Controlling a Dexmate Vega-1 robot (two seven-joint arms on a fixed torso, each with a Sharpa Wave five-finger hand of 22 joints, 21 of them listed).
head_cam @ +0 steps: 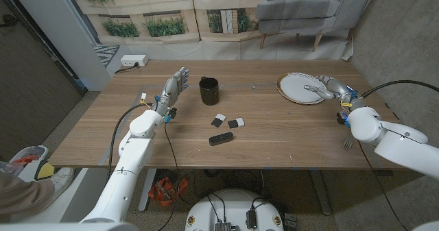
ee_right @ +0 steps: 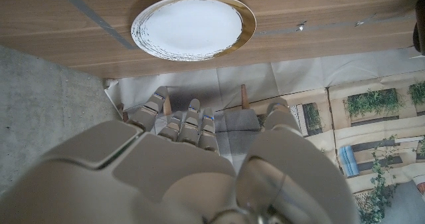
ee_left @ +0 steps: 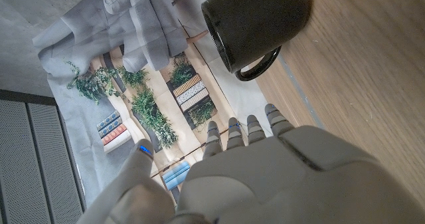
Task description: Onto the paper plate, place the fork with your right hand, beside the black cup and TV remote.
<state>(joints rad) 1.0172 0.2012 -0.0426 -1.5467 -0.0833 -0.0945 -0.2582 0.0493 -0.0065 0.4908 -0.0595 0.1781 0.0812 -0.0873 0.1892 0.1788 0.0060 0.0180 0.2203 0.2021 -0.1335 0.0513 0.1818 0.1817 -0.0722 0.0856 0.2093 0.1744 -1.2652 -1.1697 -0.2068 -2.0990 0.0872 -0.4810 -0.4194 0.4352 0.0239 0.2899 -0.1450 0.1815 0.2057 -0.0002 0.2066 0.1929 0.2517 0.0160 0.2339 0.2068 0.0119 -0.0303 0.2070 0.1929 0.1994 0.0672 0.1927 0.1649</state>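
Note:
The paper plate (head_cam: 296, 88) (ee_right: 192, 28), white with a gold rim, lies at the far right of the table and looks bare in the right wrist view. My right hand (head_cam: 330, 87) (ee_right: 186, 171) hovers at the plate's right edge, fingers apart and holding nothing that I can see. A small grey fork (head_cam: 348, 144) lies near the front right edge, partly hidden by my right forearm. The black cup (head_cam: 210, 91) (ee_left: 255, 21) stands mid-table. My left hand (head_cam: 173, 90) (ee_left: 265, 177) stands just left of it, fingers stretched and empty. The black TV remote (head_cam: 221, 139) lies nearer the front.
Two small black-and-white blocks (head_cam: 219, 120) (head_cam: 236, 123) lie between the cup and the remote. A white power strip (head_cam: 132, 62) sits on the table's far left corner. Bare wood spans from the remote to the plate.

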